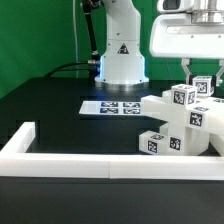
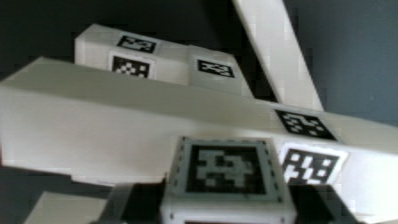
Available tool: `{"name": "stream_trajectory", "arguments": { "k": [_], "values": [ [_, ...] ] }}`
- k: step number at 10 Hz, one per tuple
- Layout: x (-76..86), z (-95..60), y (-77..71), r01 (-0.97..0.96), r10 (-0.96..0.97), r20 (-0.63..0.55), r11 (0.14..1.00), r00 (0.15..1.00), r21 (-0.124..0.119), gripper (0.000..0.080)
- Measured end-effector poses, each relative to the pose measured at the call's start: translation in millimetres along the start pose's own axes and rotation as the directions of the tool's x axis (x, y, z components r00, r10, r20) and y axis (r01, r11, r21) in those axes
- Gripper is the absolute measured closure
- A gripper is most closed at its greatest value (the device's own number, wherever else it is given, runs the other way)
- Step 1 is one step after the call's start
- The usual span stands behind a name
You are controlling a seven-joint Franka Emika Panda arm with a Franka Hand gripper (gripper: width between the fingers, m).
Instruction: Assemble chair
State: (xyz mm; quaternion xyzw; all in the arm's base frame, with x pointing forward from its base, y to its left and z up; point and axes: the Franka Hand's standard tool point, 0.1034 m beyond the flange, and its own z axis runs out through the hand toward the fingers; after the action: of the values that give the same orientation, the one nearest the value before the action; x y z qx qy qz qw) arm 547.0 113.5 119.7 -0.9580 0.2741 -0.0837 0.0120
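The chair is a partly joined cluster of white tagged slabs and blocks [image 1: 180, 125] at the exterior view's right, leaning against the front rail. My gripper [image 1: 200, 72] hangs over its top, shut on a square white nut with a tag on its face. In the wrist view the same nut [image 2: 226, 168] sits between my dark fingers [image 2: 143, 202], with my gripper [image 2: 228, 205] straddling it. Just beyond it lie a broad white slab [image 2: 107, 110] and the long narrow white front rail. Whether the nut touches the slab I cannot tell.
A long low white rail [image 1: 60, 155] runs along the table's front and turns back at the exterior view's left. The marker board [image 1: 112, 106] lies flat mid-table. The arm's white base [image 1: 122, 55] stands behind it on the black table, before a green wall.
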Motion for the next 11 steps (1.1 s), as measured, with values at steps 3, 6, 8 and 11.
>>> {"name": "stream_trajectory", "arguments": {
  "k": [3, 6, 8, 11],
  "values": [
    [-0.9, -0.2, -1.3, -0.174, 0.174, 0.008, 0.985, 0.985, 0.009, 0.0511],
    [-3.0, -0.4, -3.4, -0.103, 0.103, 0.009, 0.995, 0.995, 0.008, 0.0285],
    [-1.7, -1.8, -3.9, 0.059, -0.059, 0.004, 0.998, 0.998, 0.012, 0.0178],
    [-0.7, -2.4, -4.7, 0.339, -0.339, -0.006, 0.941, 0.941, 0.009, 0.0151]
  ]
}}
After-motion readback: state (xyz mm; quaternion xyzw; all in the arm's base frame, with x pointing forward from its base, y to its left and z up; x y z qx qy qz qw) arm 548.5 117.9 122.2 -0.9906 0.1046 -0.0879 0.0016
